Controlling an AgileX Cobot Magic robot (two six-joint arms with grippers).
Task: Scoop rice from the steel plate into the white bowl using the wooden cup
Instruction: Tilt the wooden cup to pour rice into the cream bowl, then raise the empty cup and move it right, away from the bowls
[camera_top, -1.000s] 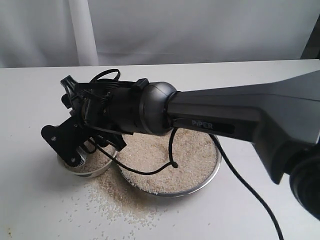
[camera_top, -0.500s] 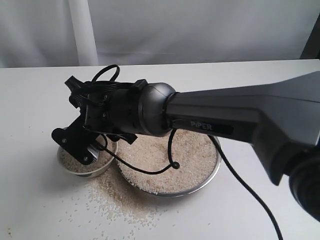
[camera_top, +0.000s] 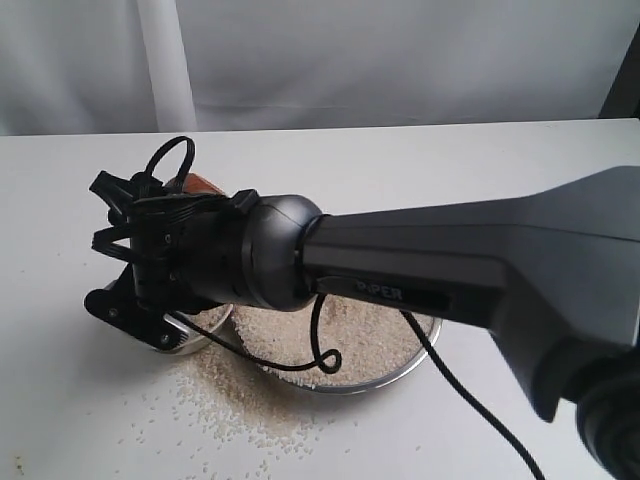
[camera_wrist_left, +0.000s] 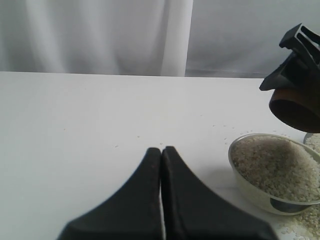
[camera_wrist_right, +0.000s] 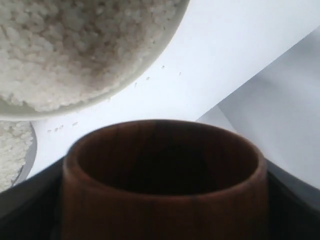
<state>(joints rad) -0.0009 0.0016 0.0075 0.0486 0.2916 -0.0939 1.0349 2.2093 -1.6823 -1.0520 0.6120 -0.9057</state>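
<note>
In the right wrist view my right gripper is shut on the wooden cup, whose dark inside looks empty. The cup's mouth faces the white bowl, which is heaped with rice. In the left wrist view the cup hangs tilted just above the bowl. The exterior view shows only a brown sliver of the cup and part of the bowl behind the right arm. The steel plate lies beside the bowl, holding rice. My left gripper is shut and holds nothing.
Loose grains are scattered on the white table in front of the bowl and plate. The right arm's black cable loops over the plate. A white post stands at the back left against a pale curtain.
The right wrist has rolled a little over the bowl. The cup now shows at its top, and the arm hides more of the bowl.
</note>
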